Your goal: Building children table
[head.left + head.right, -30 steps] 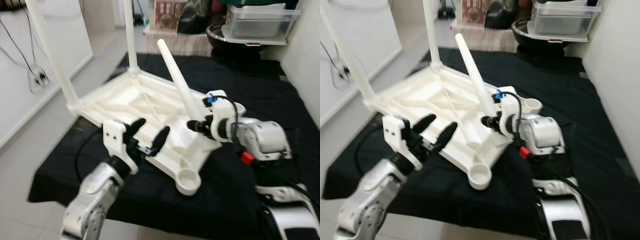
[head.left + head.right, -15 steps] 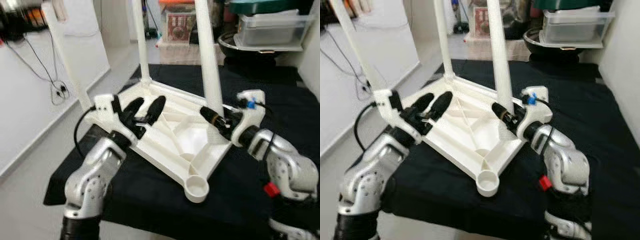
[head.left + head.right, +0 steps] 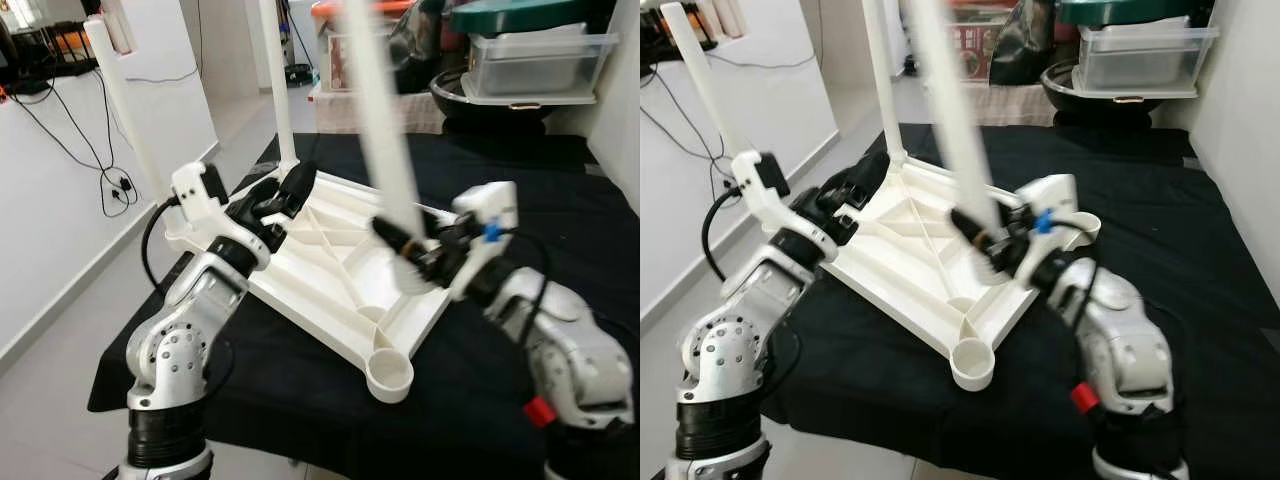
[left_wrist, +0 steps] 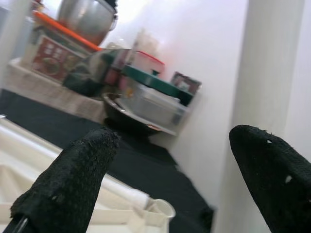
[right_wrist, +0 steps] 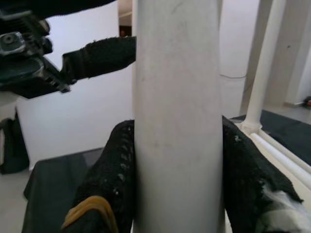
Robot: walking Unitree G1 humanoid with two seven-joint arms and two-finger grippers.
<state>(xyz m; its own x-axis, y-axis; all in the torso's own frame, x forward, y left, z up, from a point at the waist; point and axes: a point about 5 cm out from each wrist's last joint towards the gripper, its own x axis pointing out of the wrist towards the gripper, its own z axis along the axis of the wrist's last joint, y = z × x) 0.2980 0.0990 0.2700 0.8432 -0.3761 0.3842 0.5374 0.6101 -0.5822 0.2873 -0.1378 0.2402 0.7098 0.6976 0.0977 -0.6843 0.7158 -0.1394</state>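
The right gripper (image 3: 400,243) has its fingers clamped on a white leg (image 3: 382,130), held upright over the upturned tabletop (image 3: 330,270) on the desk (image 3: 560,200). The left gripper (image 3: 280,195) hovers spread-fingered over the tabletop's left side. Fitting step: next, seat the leg in a corner socket (image 3: 390,374).

Head pair looks down and forward; wrist cameras sit close.
Both eyes share the tabletop (image 3: 330,260); right wrist hugs a leg (image 5: 177,116), seemingly very near.

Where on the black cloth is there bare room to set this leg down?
Bare black cloth lies right of the upturned tabletop, toward the wall, and behind it below the storage bins. The near-left edge is crowded by the left gripper; the right gripper holds the leg.
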